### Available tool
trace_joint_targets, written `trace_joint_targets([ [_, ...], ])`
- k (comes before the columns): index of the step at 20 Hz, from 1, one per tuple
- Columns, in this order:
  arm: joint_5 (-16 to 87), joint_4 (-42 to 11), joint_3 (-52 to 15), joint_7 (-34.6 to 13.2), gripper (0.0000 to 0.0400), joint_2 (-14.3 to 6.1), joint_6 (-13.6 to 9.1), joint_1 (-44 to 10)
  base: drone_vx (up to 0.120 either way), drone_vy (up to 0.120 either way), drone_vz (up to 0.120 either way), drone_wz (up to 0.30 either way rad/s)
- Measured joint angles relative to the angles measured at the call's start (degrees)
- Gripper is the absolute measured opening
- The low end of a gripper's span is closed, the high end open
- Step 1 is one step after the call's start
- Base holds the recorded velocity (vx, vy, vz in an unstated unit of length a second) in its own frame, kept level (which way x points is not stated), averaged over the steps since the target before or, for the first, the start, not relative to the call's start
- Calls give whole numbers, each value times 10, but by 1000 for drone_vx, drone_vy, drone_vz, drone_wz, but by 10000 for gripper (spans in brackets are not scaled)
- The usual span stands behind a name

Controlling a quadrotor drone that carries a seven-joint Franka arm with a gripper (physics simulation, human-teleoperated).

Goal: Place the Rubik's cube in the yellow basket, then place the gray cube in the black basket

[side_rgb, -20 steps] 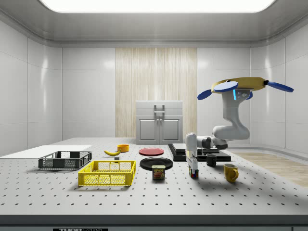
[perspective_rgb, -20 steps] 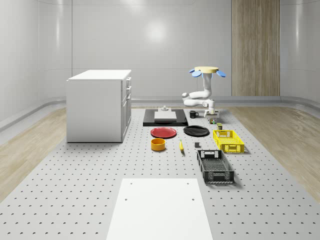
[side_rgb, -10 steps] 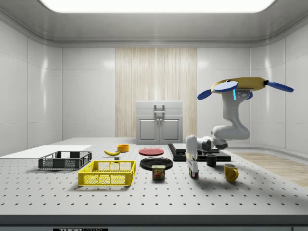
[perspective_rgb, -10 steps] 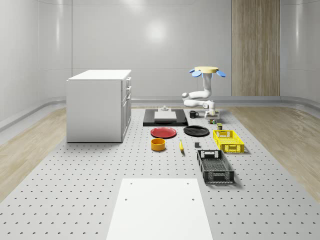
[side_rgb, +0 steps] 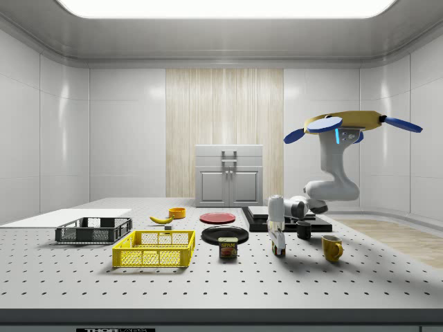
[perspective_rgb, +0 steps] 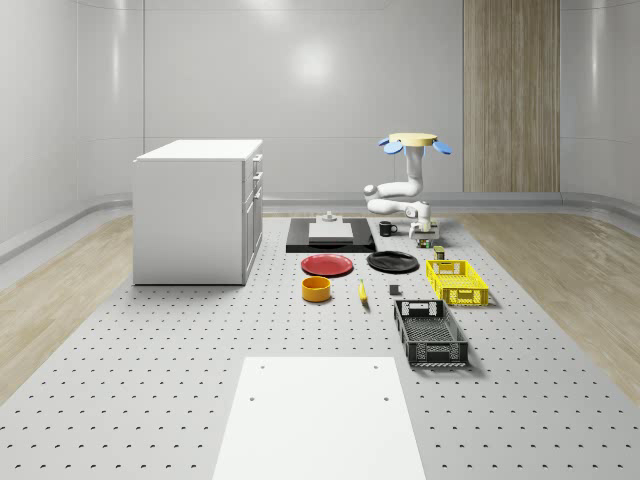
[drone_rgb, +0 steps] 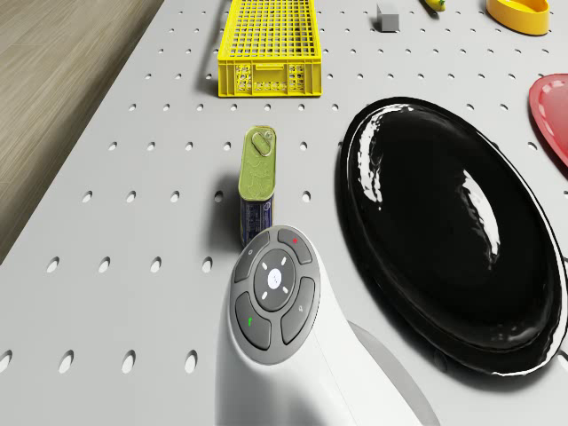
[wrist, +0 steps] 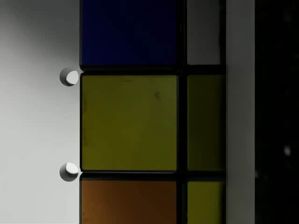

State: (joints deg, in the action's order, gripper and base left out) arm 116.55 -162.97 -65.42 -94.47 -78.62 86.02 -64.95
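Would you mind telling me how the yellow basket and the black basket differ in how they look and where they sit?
The yellow basket is bright yellow; the black basket is dark. In the whole-scene view the yellow basket lies farther back, closer to the hovering drone and the black plate, while the black basket sits nearer the white sheet. Both are rectangular, open-topped lattice crates resting on the perforated table.
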Motion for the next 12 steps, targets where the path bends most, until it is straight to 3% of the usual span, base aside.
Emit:
trace_joint_targets([
  [9, -14, -4, -13, -3, 327, -4, -1, -1, 0, 0, 0, 0],
  [12, -34, -10, -34, -6, 326, -4, -9, 0, 0, 0, 107, 0],
])
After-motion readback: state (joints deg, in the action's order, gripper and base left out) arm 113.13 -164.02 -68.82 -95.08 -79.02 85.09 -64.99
